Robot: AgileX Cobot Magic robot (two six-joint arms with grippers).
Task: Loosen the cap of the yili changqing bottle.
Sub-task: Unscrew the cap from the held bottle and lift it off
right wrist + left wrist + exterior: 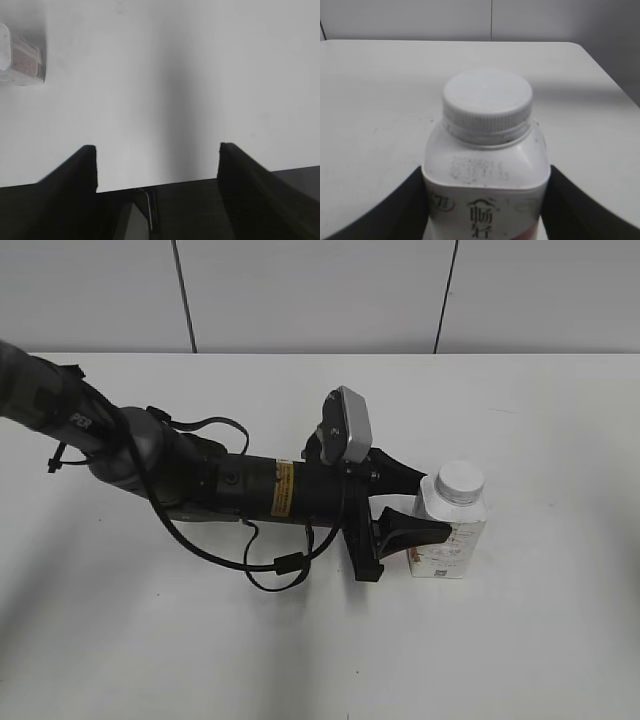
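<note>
White ribbed cap (487, 104) tops the upright yili changqing bottle (452, 530), its body held between the left fingers (412, 526); the right fingers (90, 165), spread wide and empty, hover well away.

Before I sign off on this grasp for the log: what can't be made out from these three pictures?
- Left wrist view: bottle base and lower label, cut off by the bottom edge; stamped date too blurred to read.
- Cap: whether loosened, no view tells.
- Right gripper: outside the exterior view, position unknown.
</note>
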